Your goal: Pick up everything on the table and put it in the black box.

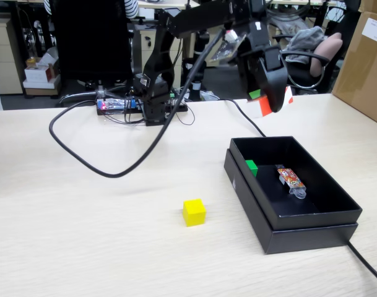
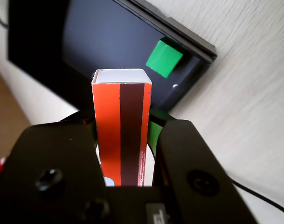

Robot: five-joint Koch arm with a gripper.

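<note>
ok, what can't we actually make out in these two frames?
- Red oblong box: its lower end is hidden by the end effector in the wrist view; mostly covered by it in the fixed view.
- Yellow cube: outside the wrist view.
- Patterned packet: print too small to read, fixed view.
- Black box: cropped in the wrist view.

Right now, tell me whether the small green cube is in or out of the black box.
In: the small green cube sits on the shallow black cardboard box's floor by its left wall.

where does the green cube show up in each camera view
Fixed view: the green cube lies inside the black box, against its left wall near the far corner.
Wrist view: the green cube sits upper centre-right, in a corner of the box, above the held red box.
Shared landmark: the black box.
</note>
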